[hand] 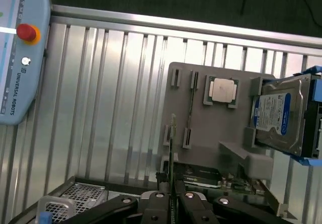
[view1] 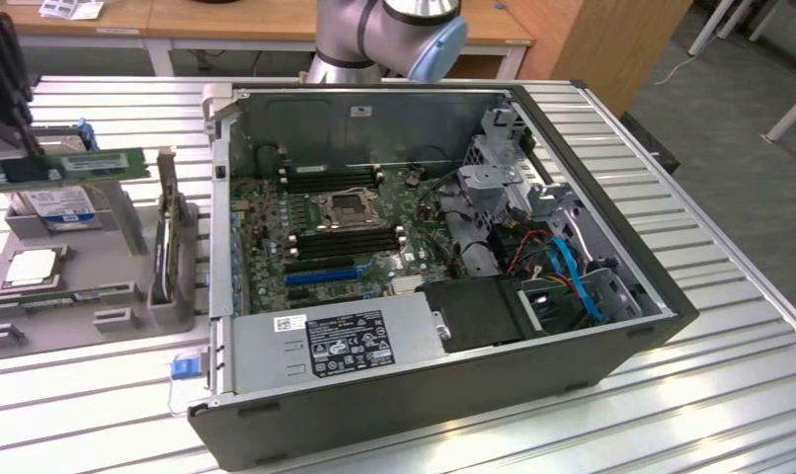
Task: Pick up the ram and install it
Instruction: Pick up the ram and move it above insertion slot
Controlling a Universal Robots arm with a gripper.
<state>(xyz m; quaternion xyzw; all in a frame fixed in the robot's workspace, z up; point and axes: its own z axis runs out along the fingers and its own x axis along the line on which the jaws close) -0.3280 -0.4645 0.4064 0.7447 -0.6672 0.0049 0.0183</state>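
One ram (view1: 102, 165) hangs in the air at the upper part of the exterior view's left. It lies roughly level above the hard drive (view1: 62, 207) and the processor chip (view1: 30, 269), which sit on the grey holder tray (view1: 55, 314). The gripper (view1: 27, 168) has its jaws drawn nearly together on the stick's flat faces. In the wrist view the stick shows edge-on as a thin green line running out from between the fingers (hand: 160, 204).

The open computer case (view1: 635, 326) lies well apart, toward the middle of the exterior view, with the long black slots (view1: 346, 242) on its motherboard (view1: 260, 212).

The grip looks like the weak point. The stick is thin and smooth, and much of its length pokes out beyond the fingers, so a bump or a quick swing could tilt it in the jaws. The case wall (view1: 221, 197) nearest the tray stands between stick and slots, and a low path could knock the stick's free end against it. A stick that reaches a slot tilted, off line or the wrong way round would probably jam. Pressing then could bend the board or harm the slot. I cannot tell whether the slot clips are open.
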